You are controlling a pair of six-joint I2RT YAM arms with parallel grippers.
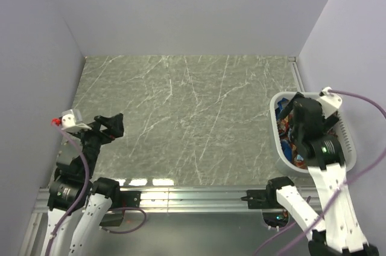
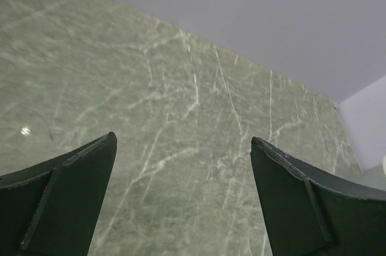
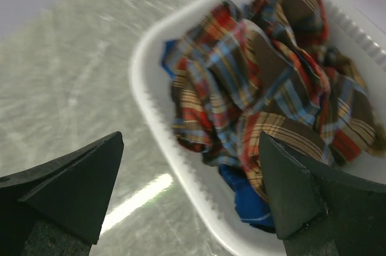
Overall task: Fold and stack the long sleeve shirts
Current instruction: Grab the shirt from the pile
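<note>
- White basket [image 1: 273,126]: stands on the veined green counter [image 1: 193,117].
- Red-orange plaid shirt [image 3: 265,81]: crumpled inside the basket, uppermost.
- Blue shirt [image 3: 244,198]: inside the basket, beneath the red-orange one, showing near the rim.
- Right fingers [image 3: 66,189]: spread wide, empty, above the basket.
- Left fingers [image 2: 66,195]: spread wide, empty, well apart from the basket.

Overhead view: I see even, diffuse light on the table [image 1: 193,117], with white glare patches nearer than and right of the left claw [image 1: 117,126]. Right wrist view: blurred throughout; a bright glare streak lies on the table between the fingers of the right claw [image 3: 190,141], and the plaid shirt [image 3: 271,87] beyond it is smeared. Left wrist view: sharper, its dark fingers underexposed.
</note>
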